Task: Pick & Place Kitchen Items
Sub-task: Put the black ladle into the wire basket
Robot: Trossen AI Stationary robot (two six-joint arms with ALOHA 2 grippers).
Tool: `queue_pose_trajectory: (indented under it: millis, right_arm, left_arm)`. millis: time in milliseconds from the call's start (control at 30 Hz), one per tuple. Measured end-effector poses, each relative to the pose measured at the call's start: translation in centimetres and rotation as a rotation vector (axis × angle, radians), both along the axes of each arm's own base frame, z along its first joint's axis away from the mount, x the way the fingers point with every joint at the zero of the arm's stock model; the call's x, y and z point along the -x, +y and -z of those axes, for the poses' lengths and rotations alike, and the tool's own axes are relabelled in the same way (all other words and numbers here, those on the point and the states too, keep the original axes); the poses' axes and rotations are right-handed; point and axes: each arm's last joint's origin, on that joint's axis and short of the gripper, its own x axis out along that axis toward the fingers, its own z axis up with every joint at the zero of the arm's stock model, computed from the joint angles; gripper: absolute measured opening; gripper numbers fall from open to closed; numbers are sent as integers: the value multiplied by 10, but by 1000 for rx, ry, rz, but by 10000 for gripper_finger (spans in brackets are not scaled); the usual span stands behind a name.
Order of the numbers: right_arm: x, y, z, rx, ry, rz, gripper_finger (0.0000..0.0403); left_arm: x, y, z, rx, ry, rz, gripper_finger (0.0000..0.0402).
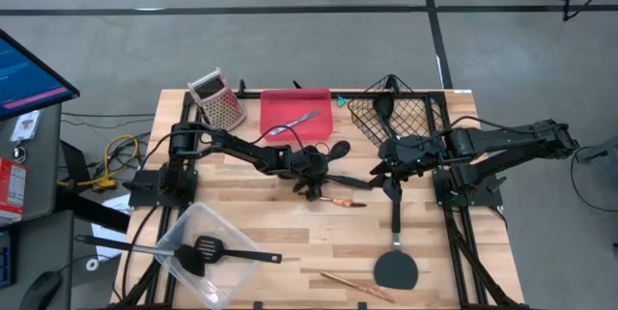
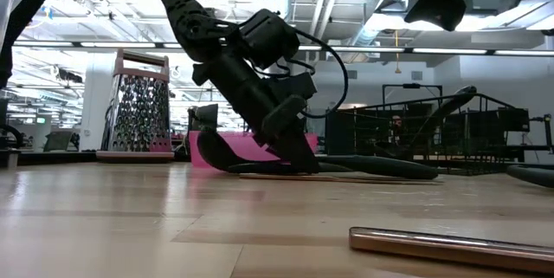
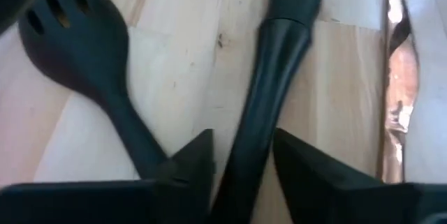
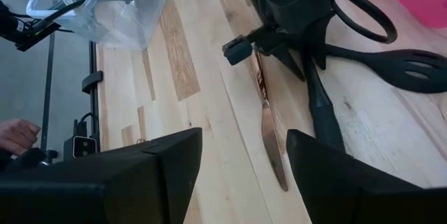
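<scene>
A clear plastic bin (image 1: 214, 257) at the table's left front holds a slotted turner (image 1: 209, 248). At centre, the left gripper (image 3: 241, 155) straddles a black utensil handle (image 3: 269, 77), fingers parted, beside a copper knife (image 3: 395, 91). The right gripper (image 4: 244, 158) hovers open, empty.

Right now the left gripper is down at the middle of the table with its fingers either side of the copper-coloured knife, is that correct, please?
Not quite. The left gripper is down at mid-table, but its open fingers sit either side of a black utensil handle, as the left wrist view shows. The copper-coloured knife lies beside that handle, outside the fingers.
</scene>
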Motion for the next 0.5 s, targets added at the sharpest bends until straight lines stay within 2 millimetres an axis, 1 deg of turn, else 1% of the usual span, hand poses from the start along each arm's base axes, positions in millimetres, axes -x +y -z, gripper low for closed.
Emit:
queue_pose_trajectory:
  millis: [133,233,300,500]
  right_arm:
    - [0,0,0,-1,-4,0,210]
    - [-1,0,-1,-2,-11,0,210]
    - [-1,0,-1,-3,-18,0,210]
    - [-2,0,-2,-6,-26,2,210]
  left_arm:
    - [1,0,0,1,20,-6,57]
    - [2,0,0,4,24,2,18]
    - [2,0,0,19,29,3,7]
    - [5,0,1,48,66,-4,6]
